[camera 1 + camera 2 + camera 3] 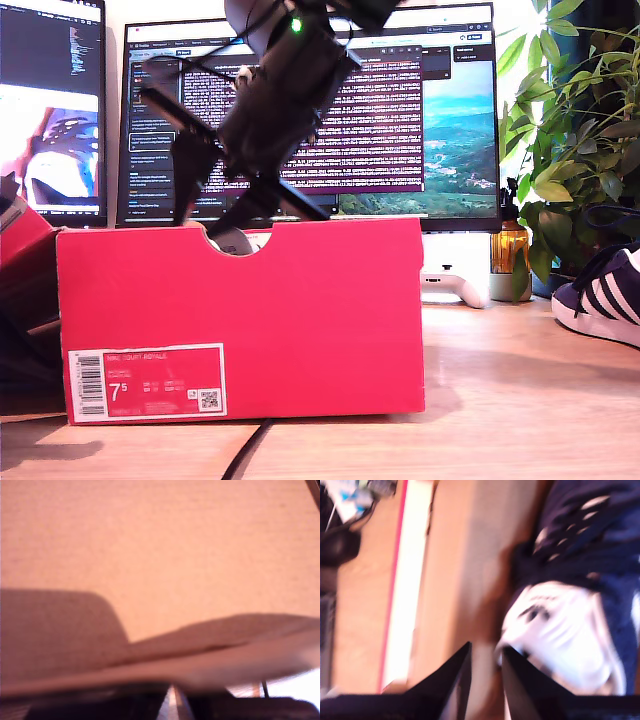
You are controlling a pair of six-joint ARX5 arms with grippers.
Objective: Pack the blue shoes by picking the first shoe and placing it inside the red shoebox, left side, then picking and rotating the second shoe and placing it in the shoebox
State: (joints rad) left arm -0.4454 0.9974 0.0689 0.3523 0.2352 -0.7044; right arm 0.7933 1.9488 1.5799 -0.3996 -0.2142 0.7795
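Observation:
The red shoebox (250, 330) stands on the wooden desk at the exterior view's left, its label facing the camera. A blurred dark arm reaches down into it from above. My second gripper (485, 675) hangs inside the shoebox (455, 580). Its dark fingers (452, 685) stand a narrow gap apart with nothing between them. One blue shoe (590, 555) with white lining lies on the box floor just beyond the fingertips. The other blue shoe (600, 295) rests on the desk at the exterior view's right edge. My first gripper (172, 705) shows only as dark blurred parts before pinkish cardboard.
Two monitors (310, 110) stand behind the box. At the exterior view's right are a leafy plant (575, 130), an amber bottle (510, 250) and a white controller (455, 285). A slanted red flap (20, 235) sits at that view's left edge. A black cable (245, 455) runs under the box.

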